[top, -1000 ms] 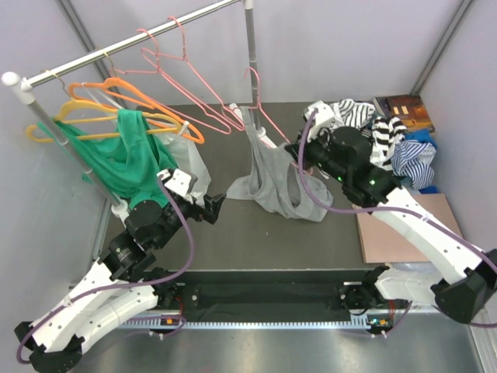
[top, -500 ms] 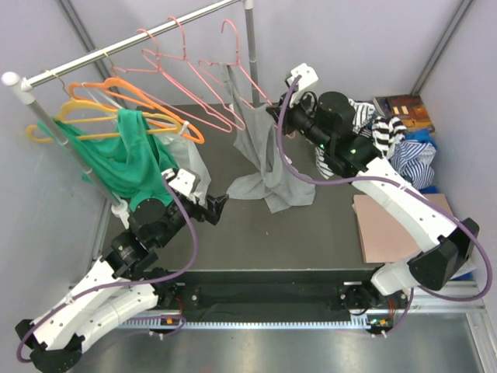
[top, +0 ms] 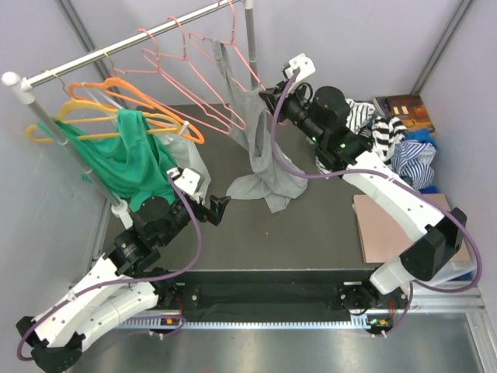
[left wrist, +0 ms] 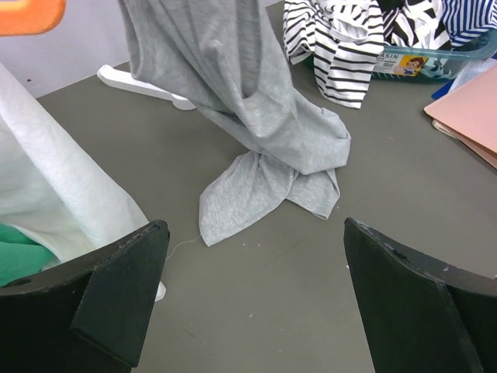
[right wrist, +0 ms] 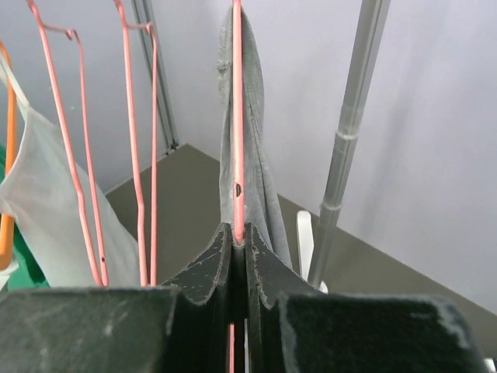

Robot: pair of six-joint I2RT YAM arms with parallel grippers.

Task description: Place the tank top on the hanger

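right arm [top: 388,194] reaches high toward the rail [top: 116,49]. right jaws clenched on the thin pink wire of the hanger [right wrist: 237,116], which runs straight up from the pinch. judged reason: holding the wire rather than the cloth lets the arm carry hanger and garment as one.

tank top [top: 260,148] hangs from the hanger in a long twisted grey column, bunched close against the wire in the right wrist view. its lower end lies pooled on the desk [left wrist: 256,311]. it looks gathered rather than spread; cannot tell whether both straps sit on the frame.

the hanger's top is up by the rail, close to the upright post [right wrist: 353,140] and to the right of the spare pink hangers [right wrist: 147,155]. the hook is not clearly seen, so cannot tell if it is over the rail.

left arm [top: 101,287] sits low. left jaws released wide and empty, facing the pooled hem. judged: kept clear of the lift but placed to help with the hem.

green garment [top: 116,159] on the yellow hanger [top: 147,97] is well apart at left.

judgement: late in the task. next comes seating the hook, then letting go. risk: the dragging hem pulls the bunched cloth off the wire.
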